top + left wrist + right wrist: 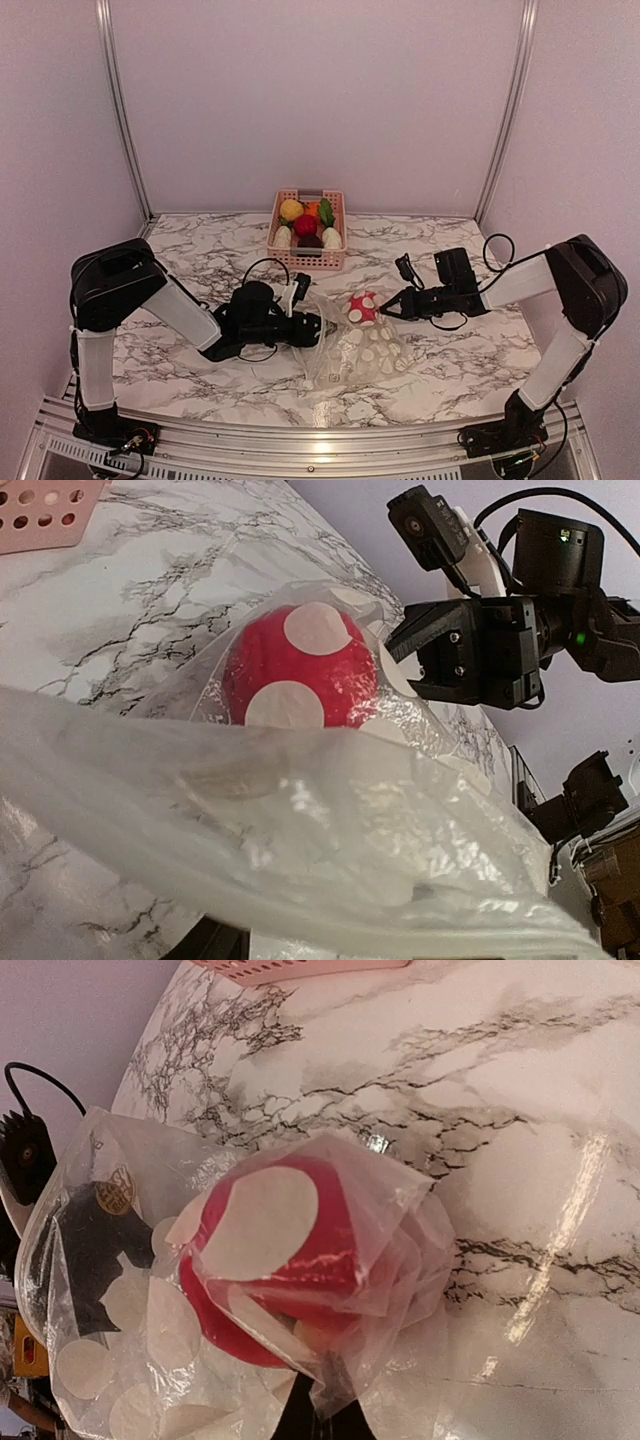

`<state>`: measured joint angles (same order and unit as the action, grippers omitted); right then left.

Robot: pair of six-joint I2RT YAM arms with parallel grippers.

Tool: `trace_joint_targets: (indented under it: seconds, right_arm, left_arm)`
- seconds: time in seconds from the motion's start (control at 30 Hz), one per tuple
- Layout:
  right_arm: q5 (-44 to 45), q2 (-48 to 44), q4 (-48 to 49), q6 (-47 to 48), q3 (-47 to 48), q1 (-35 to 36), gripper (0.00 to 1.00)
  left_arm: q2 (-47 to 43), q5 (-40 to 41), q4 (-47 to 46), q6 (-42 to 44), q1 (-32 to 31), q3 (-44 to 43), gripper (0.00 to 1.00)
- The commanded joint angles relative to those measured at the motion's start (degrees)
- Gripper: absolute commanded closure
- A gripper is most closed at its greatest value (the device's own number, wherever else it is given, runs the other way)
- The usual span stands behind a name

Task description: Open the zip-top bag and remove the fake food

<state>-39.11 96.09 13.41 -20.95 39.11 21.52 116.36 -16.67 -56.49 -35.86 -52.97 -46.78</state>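
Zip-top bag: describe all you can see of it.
The zip-top bag is clear, crinkled plastic printed with white dots, lying on the marble table. A red round fake food sits inside at its far end, where the right gripper is shut on the plastic. The left gripper is at its left edge; grip unclear.

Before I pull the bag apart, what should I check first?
1. Right gripper shut on the zip-top bag: ok, it pinches the film right beside the red fake food.
2. Left gripper holding the opposite bag edge: cannot tell. Film drapes across its wrist view and hides the fingers.
3. Fake food inside the bag: ok, plastic covers it in both wrist views.
4. Fake food free of the right pinch: cannot tell.
5. Bag mouth open: cannot tell.
6. Pink basket apart from the bag: ok.
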Motion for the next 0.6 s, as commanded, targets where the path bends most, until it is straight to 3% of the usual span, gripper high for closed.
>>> trace_joint_targets:
  seconds: [0.0,0.43,0.47,0.57]
  right_arm:
    - [-2.28,-1.70,1.75,-1.37,-1.51,1.29,1.00]
    - [-6.73,-5.80,10.65,-10.96,-11.29,6.78,1.00]
    - [-6.42,-6.65,9.21,-10.21,-11.48,6.66,0.97]
    - [-3.92,-10.64,2.09,-7.07,-11.11,5.00,0.74]
  left_arm:
    - [4.44,-1.59,-1.50,-1.07,-0.38,-2.10,0.45]
    - [8.66,-4.45,-6.45,-3.00,-0.38,-4.09,0.45]
    - [8.45,-4.55,-6.58,-2.96,-0.38,-3.86,0.45]
    - [8.06,-4.54,-6.97,-2.68,-0.38,-3.04,0.45]
